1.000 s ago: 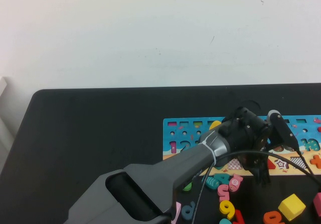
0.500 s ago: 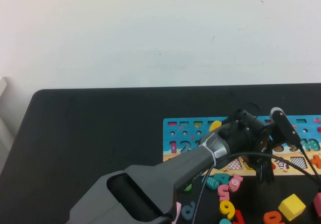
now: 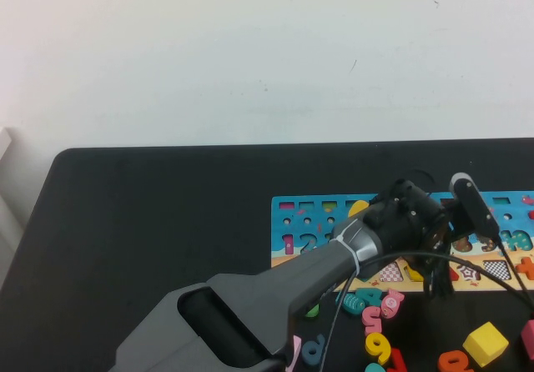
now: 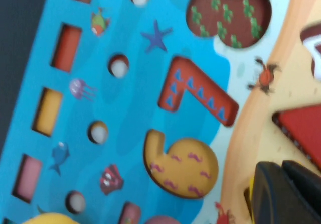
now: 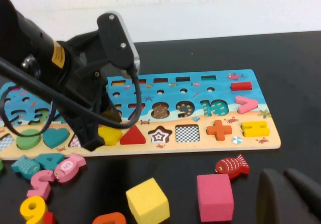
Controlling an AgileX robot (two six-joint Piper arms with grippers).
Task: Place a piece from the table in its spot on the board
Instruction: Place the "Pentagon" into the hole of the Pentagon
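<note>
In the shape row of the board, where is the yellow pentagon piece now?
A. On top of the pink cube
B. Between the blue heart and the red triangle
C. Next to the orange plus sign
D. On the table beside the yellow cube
B: in the right wrist view the yellow pentagon piece sits in the board row, under the left end effector, just left of the red triangle and right of the blue heart. The right end effector stays raised above the table.

A plain white wall (image 3: pixel 250 55) is filling the upper half of the high view, evenly lit and faintly scuffed. Below it the matte black bench (image 3: pixel 158 222) is spreading, its rounded corner showing at left.
</note>
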